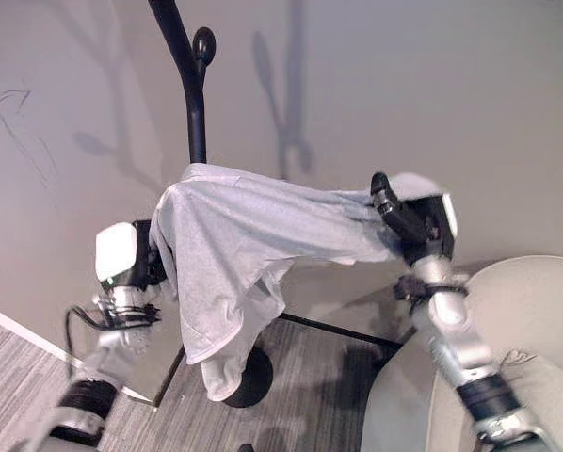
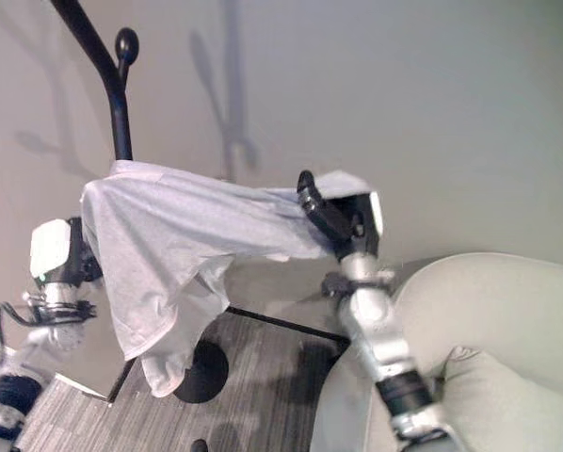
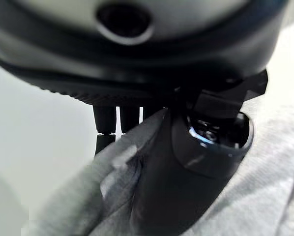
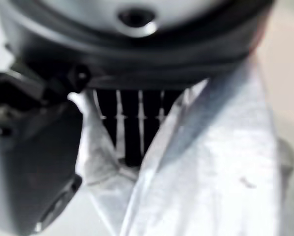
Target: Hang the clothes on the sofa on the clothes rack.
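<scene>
Left eye view: left robot hand (image 1: pixel 131 259) and right robot hand (image 1: pixel 409 218) were seen clamped on a pale grey garment (image 1: pixel 234 245), held stretched between them before the black clothes rack (image 1: pixel 195 94), beside the sofa (image 1: pixel 526 320).

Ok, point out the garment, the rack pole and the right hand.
garment (image 1: pixel 230 235), left eye view, middle of the stretched cloth.
rack pole (image 1: pixel 197 122), left eye view, upright above the cloth.
right hand (image 1: pixel 409 224), left eye view, dark palm.
</scene>
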Controlling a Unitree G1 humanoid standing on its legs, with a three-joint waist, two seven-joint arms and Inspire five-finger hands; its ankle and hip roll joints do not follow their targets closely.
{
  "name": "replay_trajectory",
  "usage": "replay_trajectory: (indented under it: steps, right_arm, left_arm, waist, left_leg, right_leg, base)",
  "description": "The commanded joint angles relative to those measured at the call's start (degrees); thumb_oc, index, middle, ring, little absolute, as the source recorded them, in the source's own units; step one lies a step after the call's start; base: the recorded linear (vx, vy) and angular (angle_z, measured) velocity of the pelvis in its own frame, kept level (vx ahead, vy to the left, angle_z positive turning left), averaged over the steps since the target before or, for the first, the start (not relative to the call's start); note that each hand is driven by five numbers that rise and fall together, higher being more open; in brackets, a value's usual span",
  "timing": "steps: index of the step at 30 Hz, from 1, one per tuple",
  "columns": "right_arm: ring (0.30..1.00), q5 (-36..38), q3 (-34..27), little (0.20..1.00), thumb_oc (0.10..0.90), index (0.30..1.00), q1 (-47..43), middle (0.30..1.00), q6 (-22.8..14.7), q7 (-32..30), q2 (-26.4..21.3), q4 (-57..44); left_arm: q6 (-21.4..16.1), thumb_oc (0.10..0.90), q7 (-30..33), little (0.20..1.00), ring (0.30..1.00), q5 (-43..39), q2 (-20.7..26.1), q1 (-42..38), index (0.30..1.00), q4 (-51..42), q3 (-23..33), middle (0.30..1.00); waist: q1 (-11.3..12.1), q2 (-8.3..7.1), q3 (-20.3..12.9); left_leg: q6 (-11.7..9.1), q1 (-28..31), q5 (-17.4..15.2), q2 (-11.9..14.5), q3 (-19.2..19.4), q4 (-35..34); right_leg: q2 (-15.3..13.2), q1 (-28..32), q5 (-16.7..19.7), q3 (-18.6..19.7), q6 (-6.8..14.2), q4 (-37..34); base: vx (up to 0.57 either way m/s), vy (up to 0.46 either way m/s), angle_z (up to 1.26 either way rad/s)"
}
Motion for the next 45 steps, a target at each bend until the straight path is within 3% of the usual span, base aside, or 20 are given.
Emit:
replay_trajectory:
  steps: [1, 4, 6, 8, 9, 10, 15, 23, 25, 28, 29, 32, 33, 37, 38, 40, 42, 45]
  right_arm:
    - [0.300, 3.33, -0.73, 0.300, 0.400, 0.300, -0.12, 0.300, -3.85, 1.49, 0.40, -0.99]
    - [0.300, 11.19, 1.39, 0.300, 0.400, 0.300, 3.60, 0.300, -3.48, 3.50, 5.82, 2.06]
    - [0.300, 18.09, 3.01, 0.300, 0.400, 0.300, 5.02, 0.300, -2.97, 5.12, 9.33, 3.53]
    - [0.373, 24.87, 4.79, 0.373, 0.449, 0.373, 5.58, 0.373, -2.46, 5.54, 12.96, 5.56]
    - [0.801, 29.16, 5.69, 0.801, 0.734, 0.801, 5.63, 0.801, -1.97, 6.42, 15.23, 7.33]
    - [0.900, 31.25, 5.85, 0.900, 0.800, 0.900, 5.58, 0.900, -1.52, 7.38, 15.94, 8.30]
    - [0.900, 34.06, 6.77, 0.900, 0.800, 0.900, 5.37, 0.900, -1.45, 9.33, 15.90, 9.98]
    - [0.900, 31.47, 7.24, 0.900, 0.800, 0.900, 7.02, 0.900, 0.55, 13.11, 8.90, 4.40]
    - [0.900, 29.18, 7.46, 0.900, 0.800, 0.900, 7.15, 0.900, 1.31, 12.91, 6.57, 2.58]
    - [0.900, 24.54, 8.11, 0.900, 0.800, 0.900, 7.12, 0.900, 3.28, 13.27, 0.18, -3.04]
    - [0.900, 24.54, 8.11, 0.900, 0.800, 0.900, 7.13, 0.900, 3.29, 13.26, 0.17, -3.05]
    - [0.900, 17.39, 8.33, 0.900, 0.800, 0.900, 5.75, 0.900, 5.43, 14.11, -8.51, -8.46]
    - [0.900, 17.39, 8.33, 0.900, 0.800, 0.900, 5.75, 0.900, 5.43, 14.11, -8.53, -8.48]
    - [0.900, 11.62, 8.50, 0.900, 0.800, 0.900, 4.18, 0.900, 8.06, 18.51, -22.20, -14.16]
    - [0.900, 10.98, 9.77, 0.900, 0.800, 0.900, 2.98, 0.900, 9.31, 20.77, -28.87, -15.71]
    - [0.900, 11.08, 10.21, 0.900, 0.800, 0.900, 2.77, 0.900, 9.77, 21.77, -31.71, -16.56]
    - [0.900, 12.98, 12.04, 0.900, 0.800, 0.900, 1.13, 0.900, 11.79, 26.28, -42.39, -19.97]
    - [0.900, 16.11, 10.29, 0.900, 0.800, 0.900, 2.31, 0.900, 12.08, 27.26, -44.15, -22.43]
  left_arm:
    - [-4.41, 0.400, 2.72, 0.300, 0.300, -10.21, -1.68, -1.00, 0.300, -2.10, 2.68, 0.300]
    - [-7.94, 0.400, 0.04, 0.300, 0.300, -23.11, -9.10, 1.87, 0.300, -4.79, 0.40, 0.300]
    - [-10.40, 0.400, -5.10, 0.300, 0.300, -34.51, -12.62, 2.97, 0.300, -7.25, -1.91, 0.300]
    - [-11.96, 0.400, -10.19, 0.300, 0.300, -47.50, -15.67, 3.20, 0.300, -10.34, -4.17, 0.300]
    - [-11.25, 0.400, -12.63, 0.300, 0.300, -49.61, -16.33, 3.53, 0.300, -11.86, -5.83, 0.300]
    - [-11.13, 0.400, -13.31, 0.300, 0.300, -49.95, -16.63, 3.55, 0.300, -12.08, -6.54, 0.300]
    - [-11.15, 0.400, -15.01, 0.300, 0.300, -51.32, -16.67, 3.34, 0.300, -13.08, -7.56, 0.300]
    - [-10.79, 0.400, -16.61, 0.300, 0.300, -52.94, -16.05, 4.46, 0.300, -13.87, -4.55, 0.300]
    - [-10.46, 0.800, -16.84, 0.900, 0.900, -53.05, -15.83, 5.14, 0.900, -13.38, -3.63, 0.900]
    - [-9.33, 0.800, -18.12, 0.900, 0.900, -54.01, -15.14, 6.77, 0.900, -13.50, -2.28, 0.900]
    - [-9.33, 0.800, -18.12, 0.900, 0.900, -54.01, -15.15, 6.78, 0.900, -13.50, -2.28, 0.900]
    - [-8.35, 0.800, -19.69, 0.900, 0.900, -54.15, -13.90, 8.44, 0.900, -14.23, -0.58, 0.900]
    - [-8.34, 0.800, -19.69, 0.900, 0.900, -54.14, -13.91, 8.45, 0.900, -14.23, -0.57, 0.900]
    - [-7.22, 0.800, -22.18, 0.900, 0.900, -52.61, -11.76, 11.38, 0.900, -17.04, 1.74, 0.900]
    - [-6.83, 0.800, -23.39, 0.900, 0.900, -51.92, -10.84, 12.48, 0.900, -18.59, 2.43, 0.900]
    - [-6.59, 0.800, -24.09, 0.900, 0.900, -51.92, -10.38, 13.12, 0.900, -19.57, 2.62, 0.900]
    - [-6.12, 0.800, -27.67, 0.900, 0.900, -50.33, -7.46, 17.05, 0.900, -24.91, 4.67, 0.900]
    - [-6.34, 0.800, -27.36, 0.900, 0.900, -49.13, -6.38, 18.53, 0.900, -28.05, 7.44, 0.900]
  waist:
    - [1.13, 0.48, -3.82]
    - [1.05, 0.65, -3.77]
    - [0.99, 0.83, -3.64]
    - [1.04, 1.06, -3.55]
    - [1.08, 1.16, -3.50]
    - [1.08, 1.19, -3.64]
    - [1.09, 1.13, -3.95]
    - [0.99, 0.63, -4.56]
    - [0.93, 0.45, -4.73]
    - [0.96, 0.13, -4.78]
    - [0.96, 0.14, -4.78]
    - [0.80, -0.08, -4.71]
    - [0.81, -0.07, -4.69]
    - [0.58, -0.22, -4.40]
    - [0.42, -0.24, -4.13]
    - [0.36, -0.19, -3.97]
    - [0.28, -0.06, -3.35]
    - [0.60, -0.08, -3.02]
  left_leg:
    - [-4.23, 4.08, -6.78, 5.17, 1.60, 0.22]
    - [-4.04, 4.02, -6.54, 5.05, 1.21, 0.22]
    - [-3.96, 4.00, -6.36, 4.96, 1.08, 0.22]
    - [-3.93, 3.75, -6.16, 4.90, 0.85, 0.22]
    - [-3.91, 3.67, -6.11, 4.85, 0.61, 0.22]
    - [-3.92, 3.48, -6.05, 4.85, 0.55, 0.22]
    - [-3.94, 3.36, -6.03, 4.76, 0.48, 0.22]
    - [-3.99, 3.13, -6.24, 4.63, 0.50, 0.22]
    - [-3.99, 3.18, -6.32, 4.63, 0.65, 0.22]
    - [-3.92, 3.07, -6.39, 4.69, 0.90, 0.22]
    - [-3.92, 3.08, -6.40, 4.70, 0.91, 0.22]
    - [-3.83, 3.13, -6.58, 4.71, 1.53, 0.22]
    - [-3.83, 3.16, -6.59, 4.71, 1.54, 0.22]
    - [-3.83, 3.27, -6.73, 4.85, 2.05, 0.22]
    - [-3.90, 3.39, -6.76, 4.91, 2.38, 0.22]
    - [-3.92, 3.43, -6.73, 4.97, 2.50, 0.22]
    - [-4.23, 3.91, -6.66, 5.20, 2.79, 0.22]
    - [-4.42, 4.06, -6.44, 5.48, 2.74, 0.22]
  right_leg:
    - [-1.29, -0.49, 2.39, -1.90, 1.43, 0.36]
    - [-1.25, -0.52, 2.38, -1.90, 1.17, 0.36]
    - [-1.26, -0.48, 2.48, -2.06, 1.02, 0.36]
    - [-1.20, -0.66, 2.69, -2.04, 0.86, 0.36]
    - [-1.19, -0.71, 2.89, -2.03, 0.83, 0.36]
    - [-1.17, -0.91, 2.97, -1.96, 0.79, 0.36]
    - [-1.17, -1.15, 3.10, -1.84, 0.75, 0.36]
    - [-1.37, -1.55, 3.44, -2.00, 1.00, 0.36]
    - [-1.44, -1.70, 3.56, -2.00, 1.06, 0.36]
    - [-1.55, -2.11, 3.86, -1.78, 1.19, 0.36]
    - [-1.55, -2.10, 3.86, -1.78, 1.19, 0.36]
    - [-1.77, -2.41, 4.33, -1.56, 1.52, 0.36]
    - [-1.77, -2.39, 4.33, -1.55, 1.52, 0.36]
    - [-1.91, -2.83, 4.42, -1.61, 1.87, 1.12]
    - [-1.95, -3.01, 4.33, -1.69, 2.06, 1.63]
    - [-1.98, -3.10, 4.30, -1.74, 2.13, 1.98]
    - [-1.99, -3.08, 3.88, -2.24, 2.22, 3.17]
    - [-2.04, -3.07, 3.69, -3.16, 2.29, 3.63]
  base:
    - [0.00, 0.000, 0.00]
    - [-0.01, -0.007, 0.01]
    - [-0.03, -0.012, 0.05]
    - [-0.05, -0.007, 0.07]
    - [-0.06, -0.001, 0.06]
    - [-0.04, 0.002, 0.05]
    - [-0.02, 0.006, 0.02]
    - [-0.03, 0.008, 0.00]
    - [-0.03, 0.016, -0.01]
    - [-0.04, 0.018, -0.03]
    - [-0.03, 0.016, -0.04]
    - [-0.03, 0.017, -0.04]
    - [-0.02, 0.009, -0.05]
    - [-0.03, 0.012, -0.09]
    - [-0.04, 0.013, -0.07]
    - [-0.02, 0.007, -0.11]
    - [-0.02, -0.014, -0.08]
    - [0.00, -0.029, -0.09]
